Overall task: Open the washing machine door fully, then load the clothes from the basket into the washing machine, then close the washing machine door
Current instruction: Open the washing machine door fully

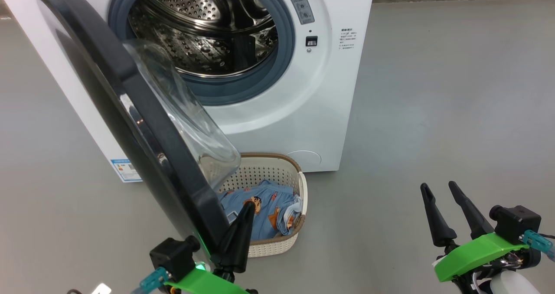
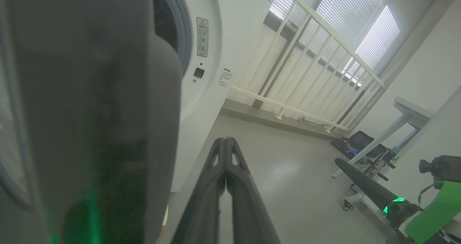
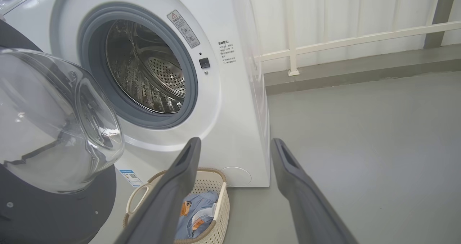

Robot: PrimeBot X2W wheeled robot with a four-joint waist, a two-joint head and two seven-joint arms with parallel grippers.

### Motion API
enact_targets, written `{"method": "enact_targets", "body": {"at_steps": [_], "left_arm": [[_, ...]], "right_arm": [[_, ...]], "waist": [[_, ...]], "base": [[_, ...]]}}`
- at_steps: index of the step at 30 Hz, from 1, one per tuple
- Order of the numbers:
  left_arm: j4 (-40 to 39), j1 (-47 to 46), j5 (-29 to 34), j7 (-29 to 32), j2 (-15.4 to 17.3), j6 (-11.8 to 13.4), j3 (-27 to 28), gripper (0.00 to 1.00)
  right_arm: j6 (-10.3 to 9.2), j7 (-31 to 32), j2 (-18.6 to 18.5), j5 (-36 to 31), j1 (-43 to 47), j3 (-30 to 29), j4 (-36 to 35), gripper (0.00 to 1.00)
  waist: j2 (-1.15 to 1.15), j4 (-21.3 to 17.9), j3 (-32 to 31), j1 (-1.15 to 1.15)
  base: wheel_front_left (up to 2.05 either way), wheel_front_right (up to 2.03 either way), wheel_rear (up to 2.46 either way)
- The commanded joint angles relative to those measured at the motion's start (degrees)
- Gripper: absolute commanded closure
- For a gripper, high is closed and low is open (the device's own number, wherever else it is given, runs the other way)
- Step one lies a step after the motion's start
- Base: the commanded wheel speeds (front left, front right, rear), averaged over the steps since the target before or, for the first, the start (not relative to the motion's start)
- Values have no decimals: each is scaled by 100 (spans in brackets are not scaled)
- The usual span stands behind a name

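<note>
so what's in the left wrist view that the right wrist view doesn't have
Of the two, the left wrist view has: the left hand, shut, close beside the washing machine door, plus window blinds and a white table. The right wrist view has: the open right hand, the basket holding the clothes, and the door's glass window. Both share: the door, the washing machine, its warning label, the white railing and the grey floor.
</note>
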Motion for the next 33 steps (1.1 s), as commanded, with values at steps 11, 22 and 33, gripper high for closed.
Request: {"method": "enact_targets", "body": {"at_steps": [11,22,33], "left_arm": [[555,-417,-162,-204,95,103,564,100],[349,-206,-110,-246,288,168,684,100],[276,-42,-128,-176,407,282,699,100]], "right_arm": [[33,-70,-35,6,-154,126,-80,0],[33,-70,50,46,-93,129,10,0],[33,-70,143,33,-47,17,99,0]], "waist": [[0,127,-41,0],[0,714,-104,0],[0,1301,-185,0]], "base": [[0,0,0],[0,0,0],[0,0,0]]}}
